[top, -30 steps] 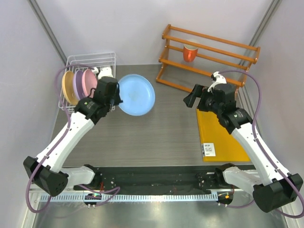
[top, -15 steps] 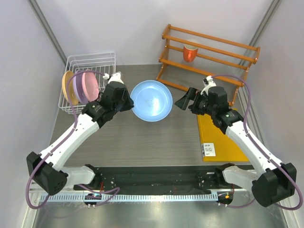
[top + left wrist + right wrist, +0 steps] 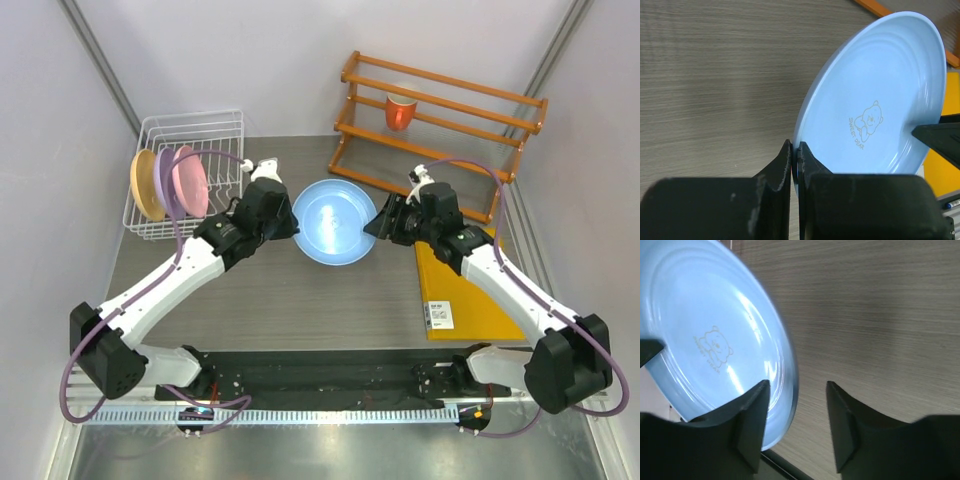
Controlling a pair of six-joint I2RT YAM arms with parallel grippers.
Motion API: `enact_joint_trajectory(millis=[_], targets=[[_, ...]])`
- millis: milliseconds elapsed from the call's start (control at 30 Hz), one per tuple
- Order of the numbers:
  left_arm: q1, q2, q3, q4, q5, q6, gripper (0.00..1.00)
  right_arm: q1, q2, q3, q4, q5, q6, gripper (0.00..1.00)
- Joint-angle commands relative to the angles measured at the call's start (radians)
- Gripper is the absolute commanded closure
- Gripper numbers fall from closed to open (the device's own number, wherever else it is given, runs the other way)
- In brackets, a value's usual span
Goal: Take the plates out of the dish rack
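Pinching the light blue plate (image 3: 335, 222) at its 9 o'clock rim, the left gripper (image 3: 293, 226) has its jaws clamped tight. The right gripper (image 3: 375, 228) has its jaws parted, astride the 3 o'clock rim.

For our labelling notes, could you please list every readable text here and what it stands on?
"SWEET DEAR" (second word unsure): beside a bear drawing on the light blue plate.
On the yellow board, a white label: too small to read.

Top view looks down; both close wrist views share the blue plate (image 3: 335, 222).
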Motion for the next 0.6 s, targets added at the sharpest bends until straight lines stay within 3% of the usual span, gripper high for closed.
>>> enact_joint_trajectory(millis=[0,100,133,200,233,300,567], targets=[[-0.008,-0.038,0.003,0.1,-0.017,-0.026,1.0,0.006,0.037,0.014,0.009,-0.037,-0.008,0.49],[-0.008,-0.046,0.0,0.103,-0.011,-0.023,1.0,0.006,0.052,0.017,0.011,-0.049,-0.014,0.72],[-0.01,-0.047,0.0,0.103,-0.017,-0.022,1.0,0.006,0.049,0.017,0.009,-0.048,-0.019,0.93],[-0.01,-0.052,-0.008,0.095,-0.035,-0.022,0.98,0.006,0.031,0.014,0.009,-0.026,-0.023,0.99],[-0.01,-0.058,-0.011,0.072,-0.064,-0.02,0.55,0.006,0.022,0.014,0.0,-0.014,-0.025,0.99],[-0.01,-0.067,-0.029,0.054,-0.101,-0.008,0.01,0.006,0.003,0.018,-0.018,0.041,-0.028,0.99],[-0.01,-0.225,-0.082,-0.058,-0.501,0.064,0.0,0.006,0.083,0.043,-0.161,0.146,-0.1,0.99]])
